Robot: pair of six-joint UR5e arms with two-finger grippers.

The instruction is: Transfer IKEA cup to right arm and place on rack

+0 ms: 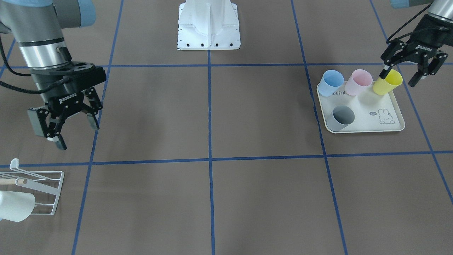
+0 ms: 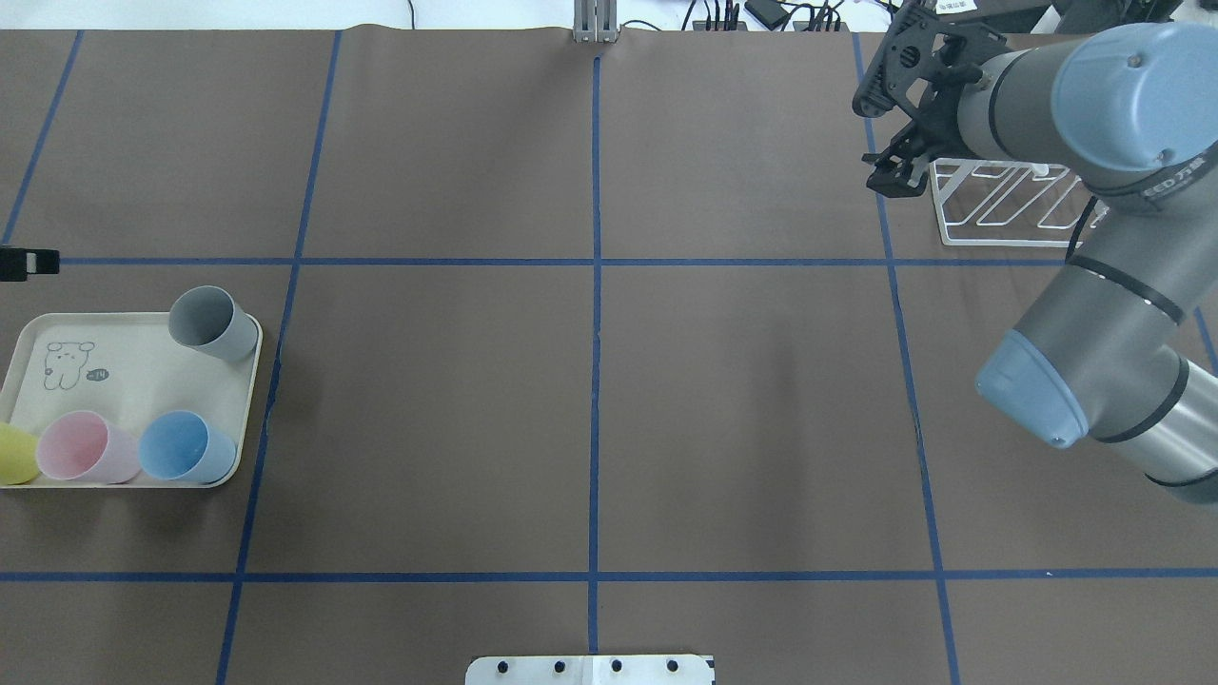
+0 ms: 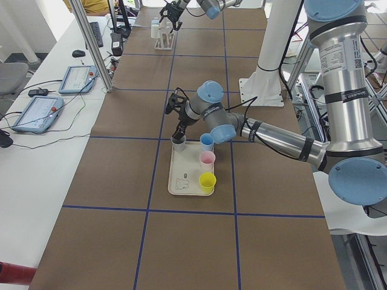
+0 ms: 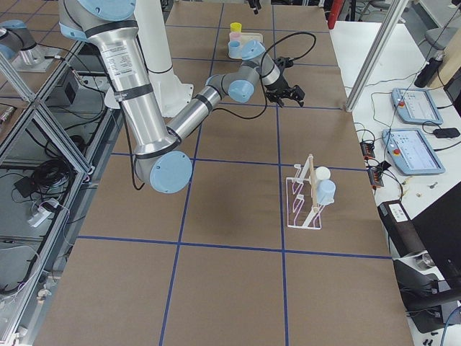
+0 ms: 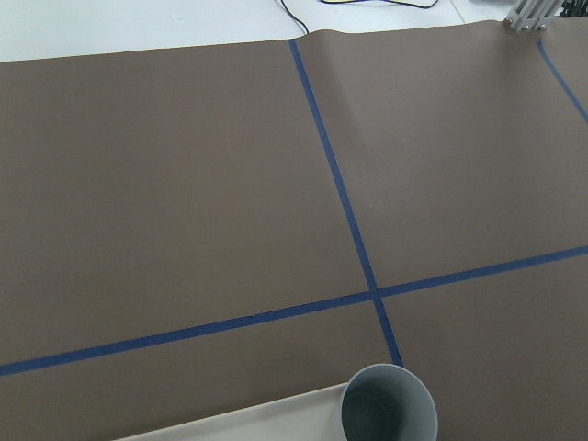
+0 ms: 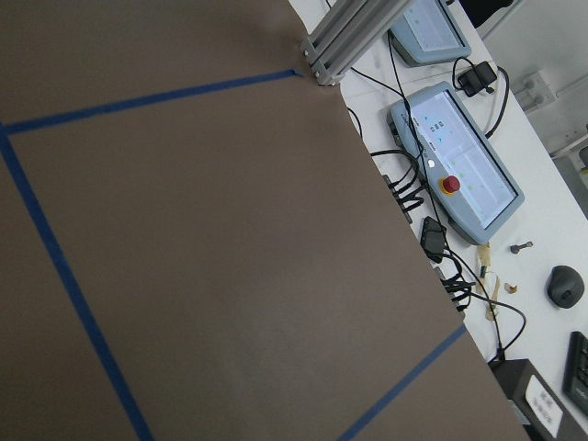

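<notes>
Left end of the bench: my left jaws hang spread wide and empty above the cream tray. Four cups stand upright on it: the blue cup, pink cup and yellow cup in a row, and the grey cup apart at the tray's other side. My left wrist camera catches the grey cup at its lower edge. At the far end, my right arm holds its right jaws open, gripping nothing, near the rack, where a white cup sits on a prong.
</notes>
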